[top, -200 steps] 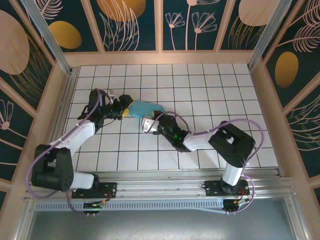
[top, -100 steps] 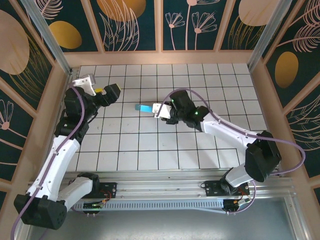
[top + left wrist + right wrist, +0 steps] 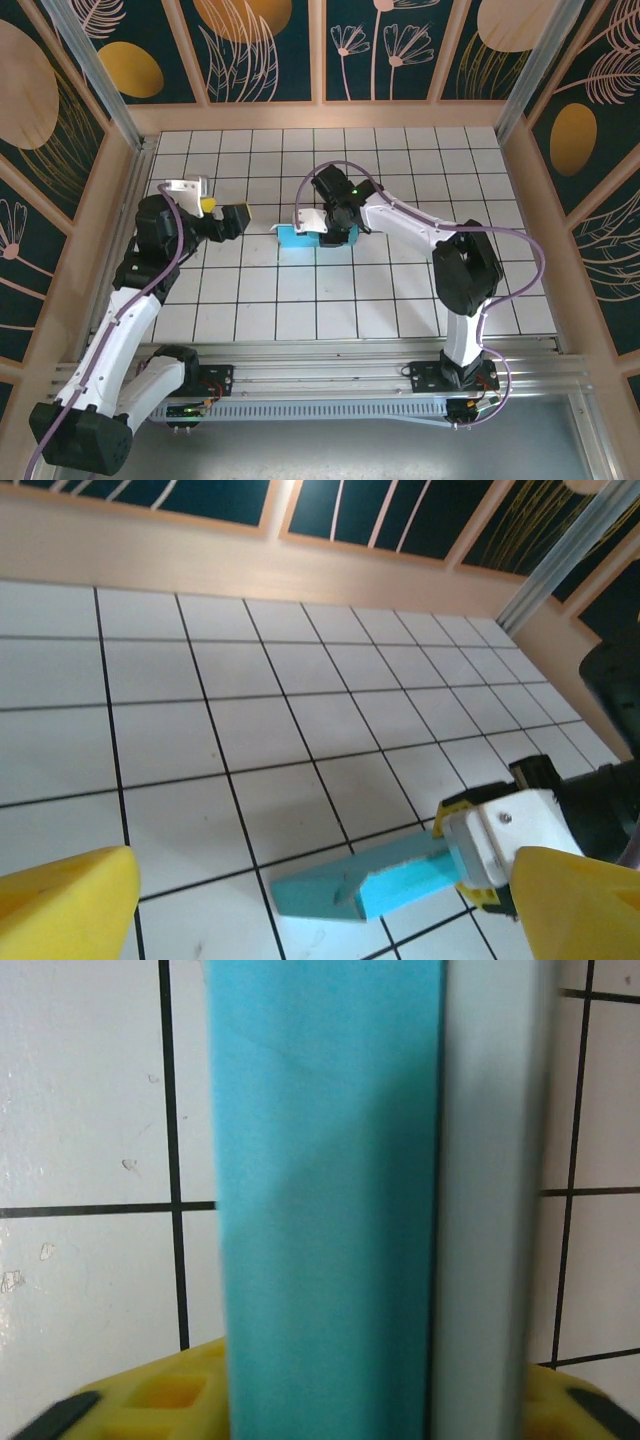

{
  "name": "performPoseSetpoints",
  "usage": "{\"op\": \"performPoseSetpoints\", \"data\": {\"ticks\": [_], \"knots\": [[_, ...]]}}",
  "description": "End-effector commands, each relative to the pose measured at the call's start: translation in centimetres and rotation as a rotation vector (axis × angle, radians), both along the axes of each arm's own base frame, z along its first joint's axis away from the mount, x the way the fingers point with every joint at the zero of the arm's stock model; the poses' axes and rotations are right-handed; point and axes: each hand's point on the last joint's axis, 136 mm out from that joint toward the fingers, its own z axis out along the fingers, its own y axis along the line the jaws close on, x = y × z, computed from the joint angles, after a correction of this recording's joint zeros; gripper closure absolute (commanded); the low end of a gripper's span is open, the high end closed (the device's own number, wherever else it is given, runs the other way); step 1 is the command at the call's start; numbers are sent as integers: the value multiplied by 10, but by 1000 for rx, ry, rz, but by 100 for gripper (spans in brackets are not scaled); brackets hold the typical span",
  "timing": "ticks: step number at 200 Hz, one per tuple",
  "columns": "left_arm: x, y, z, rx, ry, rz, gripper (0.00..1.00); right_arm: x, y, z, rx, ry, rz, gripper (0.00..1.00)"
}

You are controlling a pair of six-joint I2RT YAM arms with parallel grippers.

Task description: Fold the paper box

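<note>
The paper box point(image 3: 296, 238), thin turquoise-blue cardboard with a white inner face, lies as a narrow shape on the white tiled counter point(image 3: 400, 290), left of centre. The right end effector point(image 3: 325, 228) is down on the box's right end, and the box runs between its jaws; whether they pinch it, I cannot tell. The left end effector point(image 3: 236, 220) hangs near the box's left end, apart from it, jaws spread wide and holding nothing.
</note>
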Motion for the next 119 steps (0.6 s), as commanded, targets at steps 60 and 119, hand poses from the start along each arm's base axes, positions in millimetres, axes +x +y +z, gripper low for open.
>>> {"op": "performPoseSetpoints", "data": {"ticks": [60,119], "knots": [[1,0,-25,64,45,-29,3,14,12,42,122,-20,-13,34],[5,-5,-34,43,89,-48,4,18,13,45,132,39,-7,35]]}}
